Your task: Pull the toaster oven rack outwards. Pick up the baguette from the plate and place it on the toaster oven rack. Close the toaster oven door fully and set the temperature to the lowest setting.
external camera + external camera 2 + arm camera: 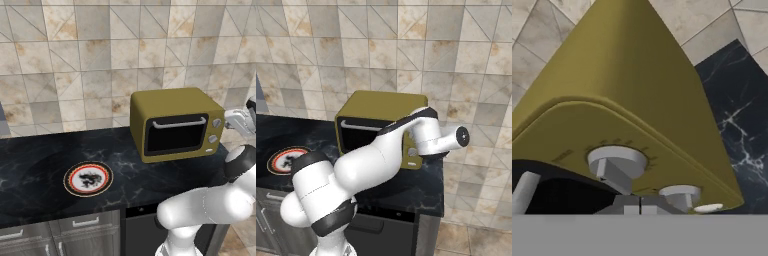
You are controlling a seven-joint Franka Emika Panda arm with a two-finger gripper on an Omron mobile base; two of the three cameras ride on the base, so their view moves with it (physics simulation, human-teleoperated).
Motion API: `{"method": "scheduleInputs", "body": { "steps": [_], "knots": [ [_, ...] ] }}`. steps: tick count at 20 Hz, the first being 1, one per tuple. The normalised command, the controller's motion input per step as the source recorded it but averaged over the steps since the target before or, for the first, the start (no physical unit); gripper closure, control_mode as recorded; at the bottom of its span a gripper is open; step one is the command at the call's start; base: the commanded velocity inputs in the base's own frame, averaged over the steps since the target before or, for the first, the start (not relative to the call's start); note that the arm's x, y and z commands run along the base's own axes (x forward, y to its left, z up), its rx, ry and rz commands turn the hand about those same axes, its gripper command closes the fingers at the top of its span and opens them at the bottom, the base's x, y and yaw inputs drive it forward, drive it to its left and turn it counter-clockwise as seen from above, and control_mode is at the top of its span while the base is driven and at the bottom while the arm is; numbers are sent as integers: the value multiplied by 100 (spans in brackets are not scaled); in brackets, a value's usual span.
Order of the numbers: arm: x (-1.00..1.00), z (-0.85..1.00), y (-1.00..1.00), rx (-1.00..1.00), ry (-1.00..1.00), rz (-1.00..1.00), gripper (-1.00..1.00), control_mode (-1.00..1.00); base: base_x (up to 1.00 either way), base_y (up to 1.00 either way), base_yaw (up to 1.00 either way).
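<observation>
The olive-yellow toaster oven (172, 102) (381, 107) (622, 75) stands on the black counter. Its dark glass toaster oven door (176, 135) (358, 137) is closed, with the silver handle along the top edge. The plate (88, 178) (286, 159) lies empty to the oven's left. The baguette and the toaster oven rack are hidden. My gripper (641, 205) (227, 120) is shut, its fingertips pressed together with nothing between them. It sits right at the oven's knob panel, just below the upper knob (617, 162) (216, 122) and beside the lower knob (679, 194) (213, 139).
The black marble counter (40, 160) (421, 185) ends just right of the oven, with tiled floor beyond. A tiled wall rises close behind the oven. Grey cabinet drawers (30, 235) run under the counter's front edge. My white arm (371, 160) crosses in front of the oven's door.
</observation>
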Motion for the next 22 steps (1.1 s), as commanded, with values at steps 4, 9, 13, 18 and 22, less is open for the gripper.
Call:
{"method": "scheduleInputs", "body": {
  "steps": [4, 9, 13, 18, 22],
  "knots": [
    [0, 0, 0, 0, -4, 0, 100, -100, 0, 0, 0],
    [10, 0, 0, 3, -1, 0, 100, -100, 0, 0, 0],
    [13, 0, 0, 3, 0, 0, 100, -100, 0, 0, 0],
    [14, 0, -1, 3, 0, 0, 100, -100, 0, 0, 0],
    [14, 0, 0, 3, 0, 0, 100, -100, 0, 0, 0]
  ]
}}
